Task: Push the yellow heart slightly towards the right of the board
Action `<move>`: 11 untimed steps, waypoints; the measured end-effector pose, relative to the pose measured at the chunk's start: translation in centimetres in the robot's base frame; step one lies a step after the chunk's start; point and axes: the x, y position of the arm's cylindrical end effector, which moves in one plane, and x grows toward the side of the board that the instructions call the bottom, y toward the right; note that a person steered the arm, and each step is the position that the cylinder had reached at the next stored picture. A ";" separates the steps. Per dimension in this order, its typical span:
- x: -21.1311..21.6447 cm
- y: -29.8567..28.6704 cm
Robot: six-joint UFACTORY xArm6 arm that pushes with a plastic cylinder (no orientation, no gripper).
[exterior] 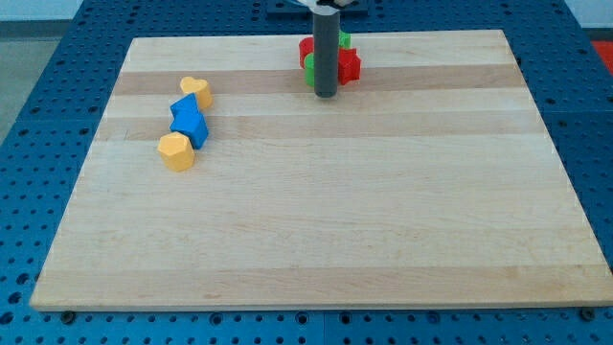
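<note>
The yellow heart [196,90] lies on the wooden board [316,220] at the view's upper left. Just below it sit two blue blocks [189,119] and then a yellow hexagon [176,151], forming a short slanted chain. My rod comes down from the view's top centre. My tip [326,95] rests on the board far to the right of the yellow heart, right in front of a cluster of red [351,65] and green [310,67] blocks, which the rod partly hides.
The board lies on a blue perforated table [38,115]. The red and green cluster sits near the board's top edge behind the rod.
</note>
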 end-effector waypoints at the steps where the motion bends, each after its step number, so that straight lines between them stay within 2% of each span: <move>1: 0.1 -2.2; 7: -4.0 -20.9; 9: -3.7 -22.6; 11: -1.3 -22.0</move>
